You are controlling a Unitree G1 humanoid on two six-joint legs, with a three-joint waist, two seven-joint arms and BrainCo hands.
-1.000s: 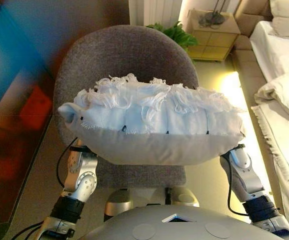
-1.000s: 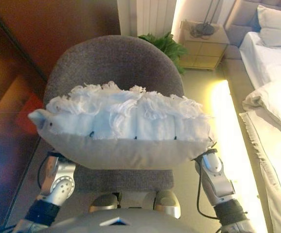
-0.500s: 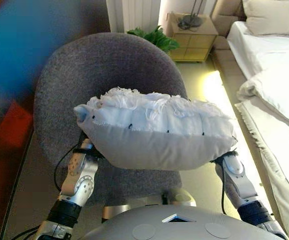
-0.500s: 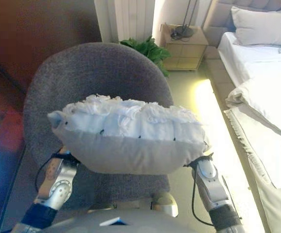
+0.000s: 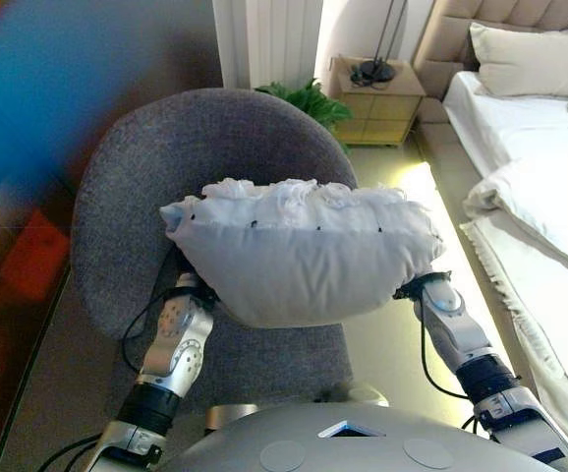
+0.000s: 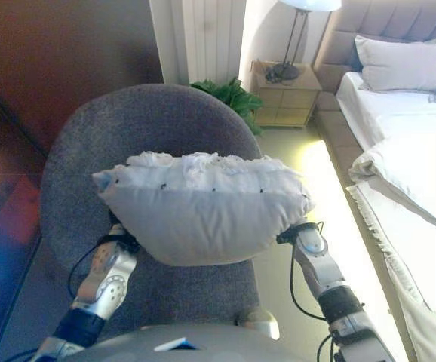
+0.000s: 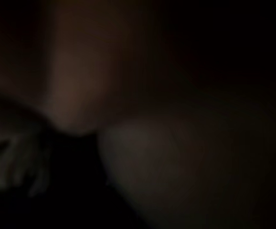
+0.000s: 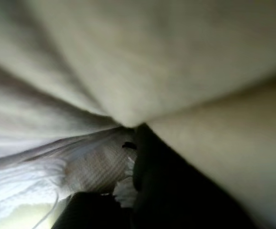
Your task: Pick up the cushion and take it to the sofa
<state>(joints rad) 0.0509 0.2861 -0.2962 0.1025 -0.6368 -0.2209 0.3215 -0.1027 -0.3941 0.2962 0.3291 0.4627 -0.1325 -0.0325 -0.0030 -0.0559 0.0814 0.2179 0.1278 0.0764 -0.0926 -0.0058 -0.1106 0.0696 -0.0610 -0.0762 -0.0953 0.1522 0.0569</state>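
A white cushion [image 5: 304, 256] with a frilled top edge and a plain grey-white face hangs in the air between my two arms, over the seat of a round grey upholstered chair [image 5: 146, 177]. Both hands are hidden behind the cushion's ends, the left at its left end and the right at its right end; only wrists and forearms show. In the right wrist view the cushion's cloth [image 8: 128, 57] fills the picture from very close, with its white fringe [image 8: 23, 186] beside it. The left wrist view is almost wholly dark.
A bed [image 5: 549, 197] with white covers and a pillow [image 5: 530, 59] runs along the right. Behind the chair stand a wooden nightstand [image 5: 382, 93] with a lamp, a green plant [image 5: 309, 98] and a white curtain [image 5: 264, 39]. A dark wall lines the left.
The camera has shifted, showing more of the room behind. The cushion has moved away from me over the chair and tipped, so its plain face shows and less of the frills.
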